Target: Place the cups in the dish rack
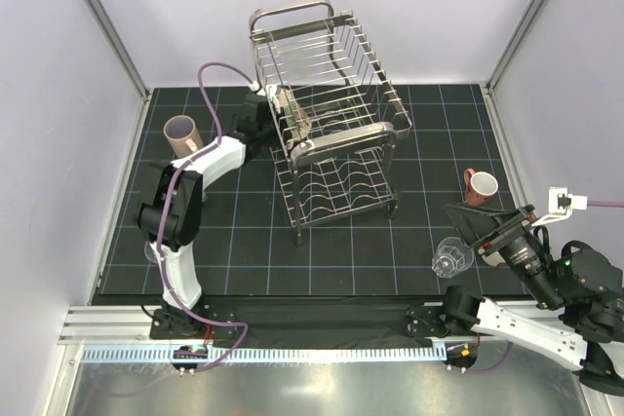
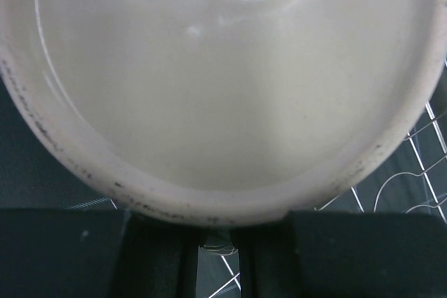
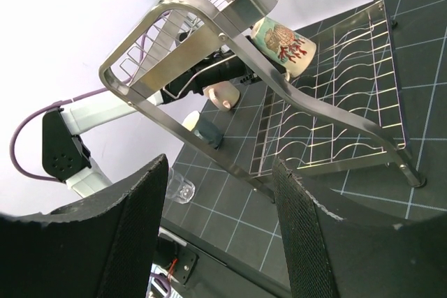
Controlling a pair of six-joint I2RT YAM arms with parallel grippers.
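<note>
The dish rack (image 1: 336,119) stands at the middle back of the mat. My left gripper (image 1: 275,104) reaches into its left end, shut on the handle of a cream mug (image 2: 223,82) that fills the left wrist view above the fingers (image 2: 77,256). In the right wrist view this mug (image 3: 283,43) has a printed side and is held tilted over the lower tier. My right gripper (image 3: 220,162) hangs open and empty at the near right. A clear tumbler (image 1: 453,258) lies close to it, and a red-brown mug (image 1: 481,185) stands behind.
A brownish mug (image 1: 182,133) stands at the far left of the mat. A second clear tumbler (image 3: 180,190) sits by the left arm's base. A dark teal mug (image 3: 208,134) stands on the mat near the rack's left foot. Walls enclose the mat.
</note>
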